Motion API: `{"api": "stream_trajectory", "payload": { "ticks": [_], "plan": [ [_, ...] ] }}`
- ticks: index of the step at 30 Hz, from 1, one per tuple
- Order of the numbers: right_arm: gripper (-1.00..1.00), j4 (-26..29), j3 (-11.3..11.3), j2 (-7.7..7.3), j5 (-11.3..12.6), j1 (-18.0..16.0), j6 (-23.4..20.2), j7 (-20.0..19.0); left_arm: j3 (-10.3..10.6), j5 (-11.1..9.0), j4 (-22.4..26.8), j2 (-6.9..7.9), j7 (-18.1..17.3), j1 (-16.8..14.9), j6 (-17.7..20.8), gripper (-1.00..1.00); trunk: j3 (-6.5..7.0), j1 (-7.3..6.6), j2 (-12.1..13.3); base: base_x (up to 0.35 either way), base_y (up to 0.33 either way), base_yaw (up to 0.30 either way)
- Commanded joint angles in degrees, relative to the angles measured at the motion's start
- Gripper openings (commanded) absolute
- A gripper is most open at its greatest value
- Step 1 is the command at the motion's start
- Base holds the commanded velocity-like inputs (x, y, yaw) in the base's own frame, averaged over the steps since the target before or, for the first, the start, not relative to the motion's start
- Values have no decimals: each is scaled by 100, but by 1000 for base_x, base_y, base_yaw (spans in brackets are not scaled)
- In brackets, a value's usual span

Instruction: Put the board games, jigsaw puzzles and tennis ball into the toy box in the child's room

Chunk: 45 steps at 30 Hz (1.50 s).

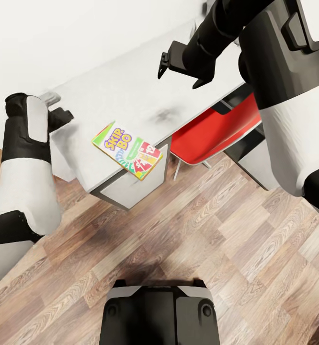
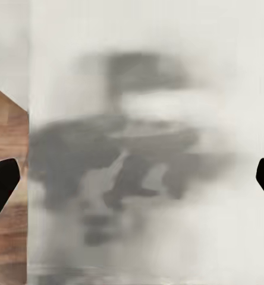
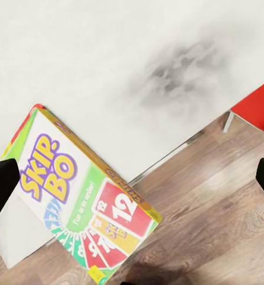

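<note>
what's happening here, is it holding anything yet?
Nothing held yet. A Skip-Bo board game lies flat at the front edge of the pale table, one end hanging over the edge. The right pincer hovers open above the tabletop, its wrist camera looking down at the box. The left pincer is open too, by the table's left end. A red chair is tucked under the table.

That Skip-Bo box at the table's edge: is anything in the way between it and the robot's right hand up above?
Nothing visible. The Skip-Bo box lies alone on the pale table, one end past the edge. The right hand hangs open above bare tabletop, and the right wrist view looks straight down at the box unobstructed.
</note>
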State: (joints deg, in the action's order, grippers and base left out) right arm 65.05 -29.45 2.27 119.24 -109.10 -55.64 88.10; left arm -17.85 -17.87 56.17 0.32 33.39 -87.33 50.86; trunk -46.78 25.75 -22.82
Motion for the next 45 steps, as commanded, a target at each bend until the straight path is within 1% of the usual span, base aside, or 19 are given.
{"api": "stream_trajectory", "payload": {
  "ticks": [1,2,3,4,5,6,9,10,11,13,15,17,20,22,25,27,30,36,45],
  "plan": [
    [100,8,2,-6,53,-6,-57,61,-306,-101,34,218,-161,156,284,100,-7,3,-10,0,0,0],
    [100,14,3,-13,47,-6,-60,60,-546,-99,50,448,-422,352,493,100,-7,3,-10,0,0,0],
    [100,15,0,-14,26,-6,-67,59,-710,-94,63,684,-735,580,630,100,-7,3,-10,0,0,0],
    [100,17,-3,-16,22,-6,-65,61,-770,-92,68,797,-905,704,680,100,-7,3,-10,0,0,0],
    [100,25,-10,-28,15,-6,-55,63,-857,-89,80,1023,-1259,973,758,100,-7,3,-10,0,0,0],
    [100,29,-13,-34,12,-6,-44,66,-887,-85,85,1135,-1439,1120,784,100,-7,3,-10,0,0,0],
    [100,67,-27,-54,-3,0,14,78,-996,-76,77,1766,-2466,2173,822,100,-7,3,-10,0,0,0],
    [100,71,-28,-56,-5,6,20,81,-1004,-71,76,1841,-2616,2372,808,100,-7,3,-10,0,0,0],
    [100,77,-30,-52,-12,22,29,86,-1018,-65,62,1955,-2881,2771,731,100,-7,3,-10,0,0,0],
    [100,83,-25,-47,-18,47,38,95,-1021,-73,35,2056,-3256,3485,322,100,-7,3,-10,-32,0,0],
    [100,85,-13,-47,-21,55,42,116,-1013,-70,21,2065,-3411,3889,-46,100,-7,3,-10,-140,0,0],
    [100,90,-7,-53,-18,60,45,140,-1007,-67,-9,2034,-3512,4187,-303,100,-7,3,-10,-233,0,0],
    [100,155,-14,-63,-25,63,51,170,-986,-29,-231,1867,-3629,4602,-603,100,-7,3,-10,-233,0,0],
    [100,182,-26,-61,-41,64,48,174,-852,-21,-408,1709,-3655,4711,-859,100,-7,3,-10,-89,0,0],
    [100,201,-26,-67,-115,64,46,173,-359,-16,-525,1501,-3666,4767,-1151,100,-3,3,-10,-128,0,0],
    [100,205,-28,-68,-196,64,45,171,-153,-14,-589,1449,-3658,4777,-1222,100,6,3,-10,-241,0,0],
    [100,197,-32,-69,-299,64,45,162,42,-14,-720,1371,-3654,4784,-1373,100,27,3,-10,-225,0,0],
    [100,222,-31,-81,-329,64,45,177,136,-14,-854,1294,-3651,4787,-1735,100,80,3,-10,-62,0,0],
    [100,247,-32,-78,-327,64,45,186,148,-15,-879,1264,-3637,4787,-1830,100,162,3,-10,-5,0,0]
  ]
}}
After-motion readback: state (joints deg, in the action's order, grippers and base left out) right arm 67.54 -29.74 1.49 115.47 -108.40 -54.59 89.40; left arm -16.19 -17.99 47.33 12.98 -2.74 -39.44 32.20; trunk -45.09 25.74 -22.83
